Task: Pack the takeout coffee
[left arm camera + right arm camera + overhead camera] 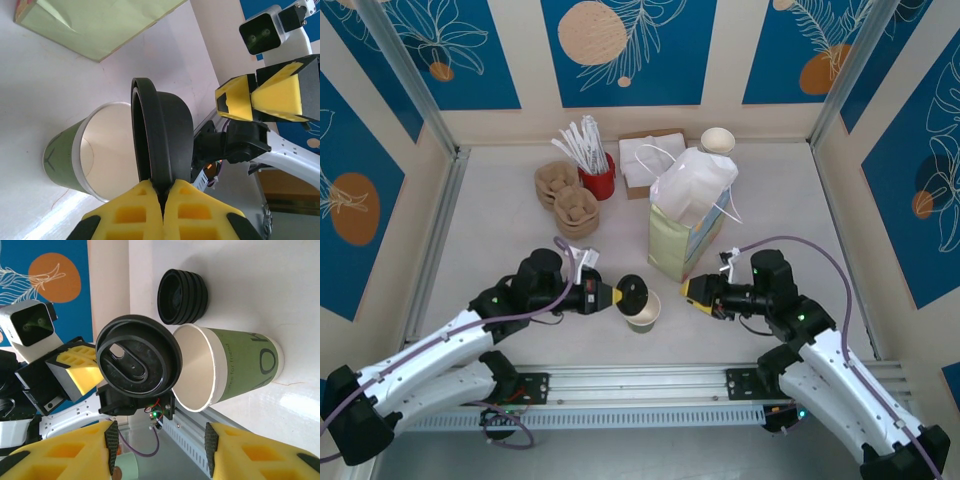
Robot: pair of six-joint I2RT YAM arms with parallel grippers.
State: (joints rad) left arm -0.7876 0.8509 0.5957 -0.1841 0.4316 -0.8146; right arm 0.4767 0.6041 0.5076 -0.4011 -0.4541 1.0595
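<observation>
Levelling comes first: the cream paper cup with a green band (pixel 644 313) stands lidless in front of the pale green paper bag (pixel 672 250); left gripper (pixel 618 296) pinches the round black plastic lid (pixel 632 293) on edge at its mouth, right gripper (pixel 690 291) beside the bag gapes empty.

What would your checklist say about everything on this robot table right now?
Surface: white table, no spills seen.
Job's things: paper cup upright and open; black lid held on edge by its rim, not on yet.
Clutter: paper bag, red pot of sticks, brown trays, napkins, spare cup, stack of lids.
Grippers: left gripper shut on black lid; right gripper open, empty.
Cables: purple cables loop off both wrists.
Surroundings: blue-patterned walls.
</observation>
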